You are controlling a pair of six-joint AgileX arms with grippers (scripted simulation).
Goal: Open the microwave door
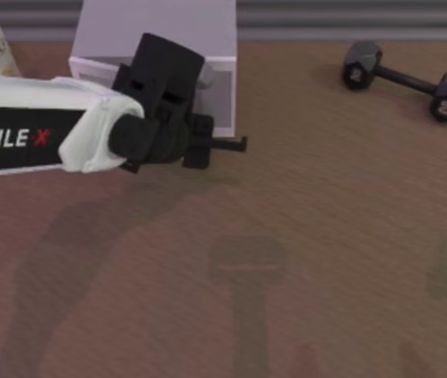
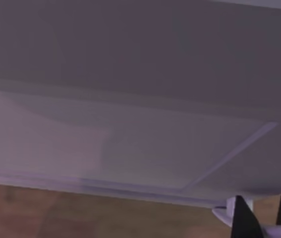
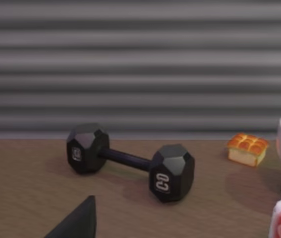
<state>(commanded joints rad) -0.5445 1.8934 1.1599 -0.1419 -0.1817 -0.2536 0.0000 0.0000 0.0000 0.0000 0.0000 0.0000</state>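
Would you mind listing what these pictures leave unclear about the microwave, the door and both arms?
- Top view: the left arm covers most of the microwave door, so the handle grip is hidden.
- Left wrist view: the microwave fills the picture; the left gripper is cut off by the edge.
- Right wrist view: only a dark tip near the dumbbell; the right gripper is unreadable.

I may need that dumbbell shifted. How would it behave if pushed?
The dumbbell looks solid and probably heavy for its size, so it would likely resist a nudge. Its heads are faceted and lie flat on the table, so it would probably slide or scrape rather than roll.
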